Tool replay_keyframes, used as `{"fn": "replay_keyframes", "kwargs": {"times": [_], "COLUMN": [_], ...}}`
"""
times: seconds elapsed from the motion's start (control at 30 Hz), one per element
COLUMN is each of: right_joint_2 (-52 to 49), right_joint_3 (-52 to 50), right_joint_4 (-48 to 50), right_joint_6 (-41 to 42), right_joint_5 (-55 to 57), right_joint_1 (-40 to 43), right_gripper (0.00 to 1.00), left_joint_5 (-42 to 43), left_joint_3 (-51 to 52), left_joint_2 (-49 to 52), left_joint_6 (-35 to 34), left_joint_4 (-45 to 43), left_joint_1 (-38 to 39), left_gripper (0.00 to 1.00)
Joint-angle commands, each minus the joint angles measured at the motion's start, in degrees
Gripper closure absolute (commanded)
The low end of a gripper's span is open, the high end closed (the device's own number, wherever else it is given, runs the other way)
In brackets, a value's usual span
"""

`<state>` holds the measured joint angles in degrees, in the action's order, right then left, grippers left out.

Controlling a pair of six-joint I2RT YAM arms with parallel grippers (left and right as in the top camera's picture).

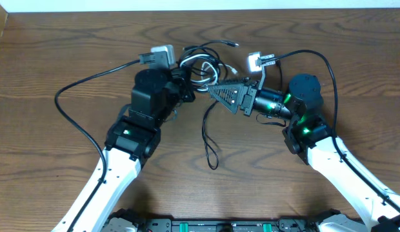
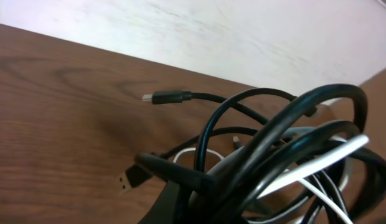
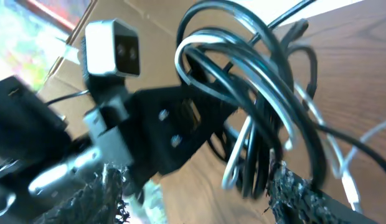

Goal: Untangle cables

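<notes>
Several cables (image 1: 201, 64), most of them black and one white, hang in one knot above the far middle of the table (image 1: 51, 58), directly between your two grippers. In the left wrist view you see this knot very close. Thick black loops cross over each other and the white strand (image 2: 317, 165) runs through them. A small plug (image 2: 163, 97) on a black cord sticks out to the left over the wood, and a flat USB plug (image 2: 126, 180) is lower in the picture. From overhead, one black tail (image 1: 210, 145) leaves the knot toward the near side and lies on the wood in a narrow loop. Another black end (image 1: 233, 44) reaches to the far side.

Your left gripper (image 1: 186, 89) is closed on the cables at the left side of the knot. In the right wrist view its black body (image 3: 174, 130) sits under the loops, which rise up from it, and the white wrist camera (image 3: 112, 46) stands over it.

Your right gripper (image 3: 199, 183) has its jaws wide apart. Black and white strands hang down between its two dark fingers (image 3: 106, 193). The strands are just beside the right-hand finger, but the picture is blurred there, so you cannot tell if they touch. From overhead this gripper (image 1: 216, 90) points at the knot from the right, just beside the left gripper.

Farther out, a thicker black arm cable (image 1: 77, 96) curves over the table on the left side
</notes>
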<state>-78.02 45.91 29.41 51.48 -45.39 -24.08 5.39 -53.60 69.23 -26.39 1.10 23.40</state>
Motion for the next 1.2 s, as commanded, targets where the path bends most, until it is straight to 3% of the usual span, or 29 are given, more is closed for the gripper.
{"fn": "replay_keyframes", "kwargs": {"times": [0.0,0.17,0.23,0.27,0.4,0.6,0.83,1.17], "right_joint_2": [-1.4,-1.88,-1.88,-1.88,-1.88,-1.88,-1.88,-1.88], "right_joint_3": [0.07,0.07,0.07,0.07,0.07,0.07,0.07,0.07], "right_joint_4": [-0.26,-0.79,-0.92,-0.92,-2.14,-5.18,-6.03,-6.1], "right_joint_6": [-2.19,-2.78,-2.95,-2.97,-2.97,-5.81,-15.74,-41.42], "right_joint_5": [3.26,3.48,3.5,3.5,3.48,3.02,-2.71,-15.56], "right_joint_1": [-0.24,-0.24,-0.24,-0.24,-0.24,-0.37,-1.03,-3.65], "right_gripper": [0.32,0.33,0.4,0.48,0.99,0.99,0.99,0.99], "left_joint_5": [-0.72,-0.72,-0.72,-0.72,-0.87,-3.19,-8.04,-10.21], "left_joint_3": [-0.96,-0.96,-0.96,-0.96,-0.96,-0.96,-0.96,-0.96], "left_joint_2": [0.09,0.09,0.09,0.09,0.09,0.09,0.09,0.11], "left_joint_6": [-0.74,-1.16,-1.4,-1.38,-1.42,-6.36,-12.07,-18.36], "left_joint_4": [-0.5,-0.59,-0.68,-0.72,-1.4,-1.57,-1.55,-1.55], "left_joint_1": [1.81,2.47,2.45,2.45,2.45,2.45,2.4,2.4], "left_gripper": [0.92,0.92,0.93,0.92,0.92,0.93,0.93,0.93]}}
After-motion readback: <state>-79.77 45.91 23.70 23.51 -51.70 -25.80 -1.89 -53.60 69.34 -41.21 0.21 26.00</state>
